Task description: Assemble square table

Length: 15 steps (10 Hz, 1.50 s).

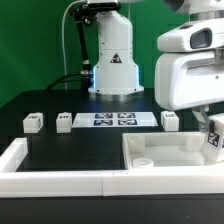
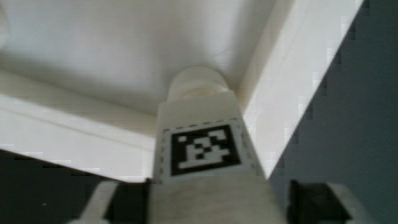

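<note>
A: Where, slab (image 1: 175, 160)?
B: Flat on table (image 1: 60, 145), rim up, at the exterior view's right, just beside wall (image 1: 50, 168)
A: And legs?
B: In a row with marker board (image 1: 108, 120): outer leg (image 1: 32, 122) and inner leg (image 1: 64, 121) off its end at the exterior view's left, third leg (image 1: 170, 120) at its other end, near slab's rim. Then fourth leg (image 2: 205, 130) at slab's edge, tilted, tag facing wrist camera; resting or lifted, cannot tell
A: And gripper (image 2: 210, 205)?
B: Down at fourth leg, fingers (image 2: 111, 200) on either side of it, partly apart. Thin dark gap visible beside fourth leg, blurred, so cannot tell whether clamped or just short of touching
</note>
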Tool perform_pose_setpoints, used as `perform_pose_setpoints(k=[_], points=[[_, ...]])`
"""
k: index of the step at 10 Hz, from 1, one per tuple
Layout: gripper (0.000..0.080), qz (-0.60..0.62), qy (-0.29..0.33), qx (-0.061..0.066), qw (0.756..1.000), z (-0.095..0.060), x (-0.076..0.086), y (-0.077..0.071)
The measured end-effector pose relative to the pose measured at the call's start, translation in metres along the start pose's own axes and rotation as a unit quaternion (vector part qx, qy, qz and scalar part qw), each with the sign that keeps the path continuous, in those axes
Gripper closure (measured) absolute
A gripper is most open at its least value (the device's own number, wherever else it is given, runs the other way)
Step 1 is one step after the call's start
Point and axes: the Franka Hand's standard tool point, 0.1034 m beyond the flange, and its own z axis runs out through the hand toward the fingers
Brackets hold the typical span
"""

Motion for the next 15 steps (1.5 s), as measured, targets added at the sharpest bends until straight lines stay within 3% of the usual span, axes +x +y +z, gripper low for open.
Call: perform_pose_setpoints(k=[1, 6, 7, 10, 12, 15], points=[[0.0506, 0.001, 0.000, -0.001, 1.000, 0.0000, -0.0004, 0.0024], [0.0506, 0.026, 0.001, 0.000, 1.000, 0.0004, -0.0009, 0.0036], [0.0506, 0.111, 0.013, 0.004, 0.994, 0.0012, -0.0020, 0.0059], [0.0506, 0.282, 0.025, 0.006, 0.959, 0.0011, -0.0042, 0.0073], [0.0506, 0.387, 0.024, 0.008, 0.922, 0.0012, -0.0046, 0.0085], [0.0506, 0.532, 0.014, 0.009, 0.846, 0.0019, -0.0067, 0.0062]])
